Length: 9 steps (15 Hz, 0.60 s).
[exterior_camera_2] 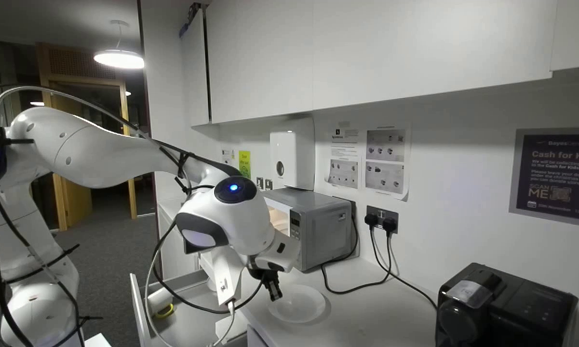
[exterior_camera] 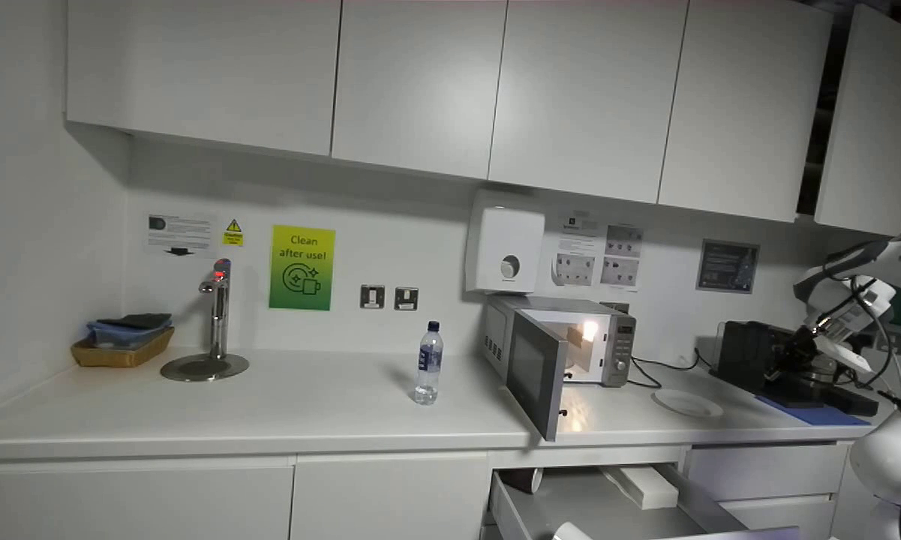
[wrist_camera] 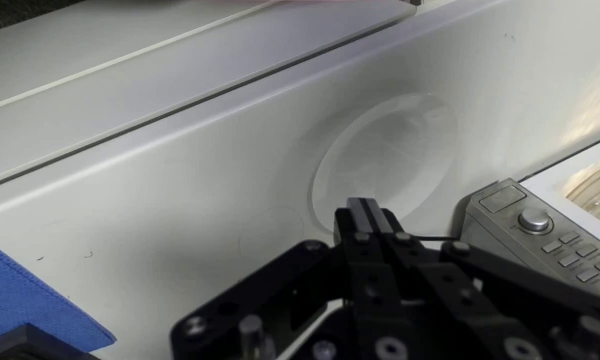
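So, wrist view to start: gripper [wrist_camera: 363, 202] with pads pressed together, nothing between them. White plate [wrist_camera: 384, 160] flat on counter [wrist_camera: 180, 190], just past the fingertips, upward in view, a bit of rim right behind them. Round, so no long axis to line up with. Set between counter's front edge and microwave [wrist_camera: 539, 245]. Blue cloth [wrist_camera: 35, 300] at lower left, well apart from plate.

Next, in an exterior view with coffee machine [exterior_camera_2: 520, 308]: fingers pointing down, overlapping plate's rim to the eye, but raised above counter. Plate close to counter's front edge, between microwave and coffee machine, nearer microwave. Just one arm [exterior_camera_2: 250, 221] in sight, so nearest by default.

Also in an exterior view, with bottle [exterior_camera: 429, 367] upright on counter: gripper dark against coffee machine, too murky there to read the pads. Clearly apart from plate; plate lower and picture-left of it, toward microwave. Microwave door [exterior_camera: 536, 375] swung wide, outer end reaching counter's front edge. Drawer [exterior_camera: 563, 502] pulled out below that edge. Tap [exterior_camera: 220, 315] and basket [exterior_camera: 116, 356] near counter's picture-left end.
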Tool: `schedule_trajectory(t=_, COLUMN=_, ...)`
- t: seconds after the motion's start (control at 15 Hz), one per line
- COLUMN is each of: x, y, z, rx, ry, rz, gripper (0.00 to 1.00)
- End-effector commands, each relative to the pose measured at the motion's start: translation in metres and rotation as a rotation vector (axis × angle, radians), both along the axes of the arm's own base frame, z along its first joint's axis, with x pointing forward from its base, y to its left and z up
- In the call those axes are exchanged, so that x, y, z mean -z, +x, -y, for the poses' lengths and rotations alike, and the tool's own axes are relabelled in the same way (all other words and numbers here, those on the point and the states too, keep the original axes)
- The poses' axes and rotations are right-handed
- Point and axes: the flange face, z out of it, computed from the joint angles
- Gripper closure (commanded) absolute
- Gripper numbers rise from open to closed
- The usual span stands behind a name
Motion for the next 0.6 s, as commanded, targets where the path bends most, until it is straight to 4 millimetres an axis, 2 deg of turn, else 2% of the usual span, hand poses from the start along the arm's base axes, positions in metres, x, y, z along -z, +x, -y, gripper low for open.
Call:
schedule_trajectory(t=0.0, x=0.009, y=0.001, z=0.011, rx=-0.007, ry=0.031, rz=0.033, gripper=1.00)
schedule_trajectory(t=0.53, x=0.040, y=0.014, z=0.010, rx=0.011, ry=0.103, rz=0.076, gripper=1.00)
